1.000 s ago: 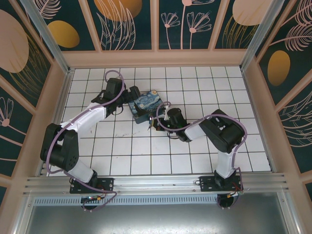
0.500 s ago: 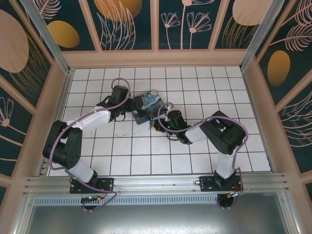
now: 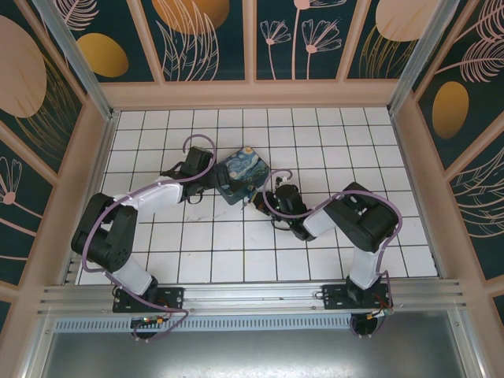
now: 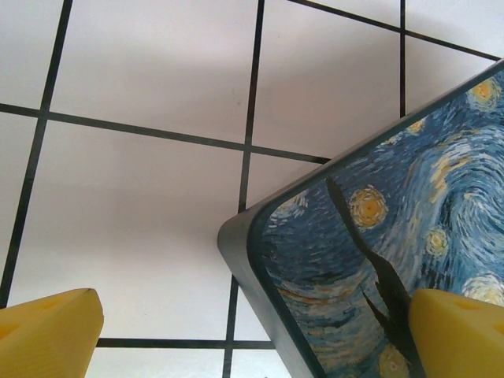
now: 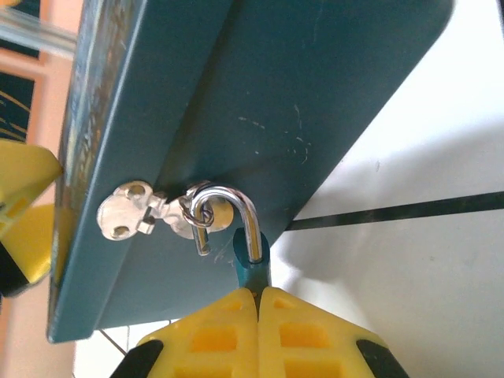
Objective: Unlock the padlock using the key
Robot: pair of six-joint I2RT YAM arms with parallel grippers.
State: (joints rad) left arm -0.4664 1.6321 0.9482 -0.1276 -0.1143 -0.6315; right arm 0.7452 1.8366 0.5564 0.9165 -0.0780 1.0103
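Observation:
The padlock (image 5: 252, 260) has a teal body pinched between the yellow fingers of my right gripper (image 5: 258, 293), which is shut on it. Its silvery shackle (image 5: 246, 211) hooks through the ring of a silvery hasp (image 5: 132, 217) on the painted box (image 5: 276, 102); the shackle's short leg ends free, outside the body. The key is out of view. My left gripper (image 4: 252, 335) is open, its fingers on either side of the box's left corner (image 4: 260, 236). From above, the left gripper (image 3: 218, 180) is at the box's (image 3: 242, 168) left side and the right gripper (image 3: 261, 198) is at its lower right.
The box lies on the white tiled floor (image 3: 213, 236) near the middle. Wooden walls (image 3: 244, 94) ring the floor. Both arms reach inward from the near rail (image 3: 252, 299), the right elbow (image 3: 366, 213) bent far right.
My left arm has swung in towards the box's left corner. The box has turned slightly. My right gripper has shifted a little down and right, still shut on the padlock.

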